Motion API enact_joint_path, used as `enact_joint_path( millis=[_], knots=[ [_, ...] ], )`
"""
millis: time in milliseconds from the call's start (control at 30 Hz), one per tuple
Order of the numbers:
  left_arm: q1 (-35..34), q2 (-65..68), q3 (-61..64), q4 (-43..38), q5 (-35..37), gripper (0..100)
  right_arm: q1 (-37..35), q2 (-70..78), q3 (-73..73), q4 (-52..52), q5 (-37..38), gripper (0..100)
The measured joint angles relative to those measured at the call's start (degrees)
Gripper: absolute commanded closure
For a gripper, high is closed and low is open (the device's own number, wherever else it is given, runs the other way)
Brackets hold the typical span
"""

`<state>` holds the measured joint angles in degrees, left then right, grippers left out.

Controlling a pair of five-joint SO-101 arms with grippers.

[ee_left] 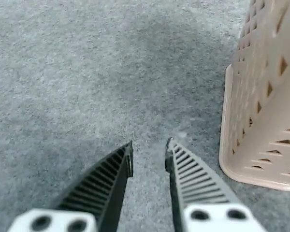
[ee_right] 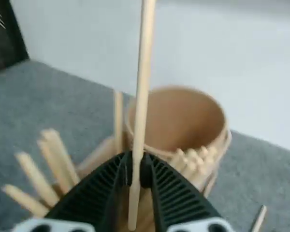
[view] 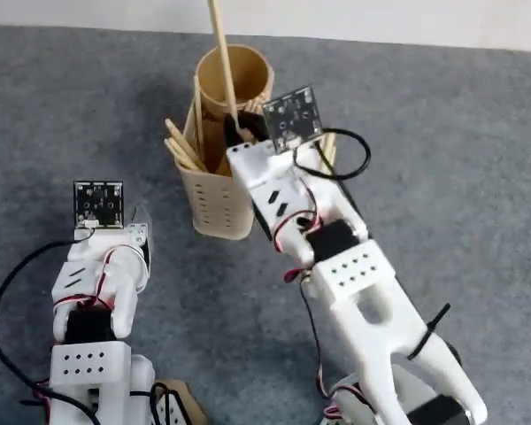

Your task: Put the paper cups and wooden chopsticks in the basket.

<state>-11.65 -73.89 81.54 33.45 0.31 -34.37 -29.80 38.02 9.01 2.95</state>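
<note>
Nothing legible anywhere. Pale specks on the small black square circuit board [view: 98, 204] at the left wrist and the twin board [view: 293, 118] at the right, too small to read.

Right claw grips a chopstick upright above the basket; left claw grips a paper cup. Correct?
No: the left wrist view shows the left claw open and empty. The right claw does grip a chopstick upright above the basket.

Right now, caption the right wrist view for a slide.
Right gripper grips one wooden chopstick upright, paper cup and other chopsticks nearby.
</note>
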Motion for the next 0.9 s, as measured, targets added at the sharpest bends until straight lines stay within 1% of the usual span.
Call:
enact_joint_path(
  millis=[333, 400, 467, 533, 900],
  knots=[
    [0.0, 0.0, 0.0, 0.0, 0.0, 86, -0.7, -2.7, 2.5, 0.1, 0.0, 98.7],
    [0.0, 0.0, 0.0, 0.0, 0.0, 86, -0.8, -2.9, 2.6, 0.2, 0.0, 94.7],
    [0.0, 0.0, 0.0, 0.0, 0.0, 86, -0.8, -3.0, 2.8, 0.2, 0.0, 87.5],
    [0.0, 0.0, 0.0, 0.0, 0.0, 86, -0.8, -3.0, 2.8, 0.2, 0.0, 82.5],
    [0.0, 0.0, 0.0, 0.0, 0.0, 86, -0.8, -3.0, 2.8, 0.4, 0.0, 82.2]
  ],
)
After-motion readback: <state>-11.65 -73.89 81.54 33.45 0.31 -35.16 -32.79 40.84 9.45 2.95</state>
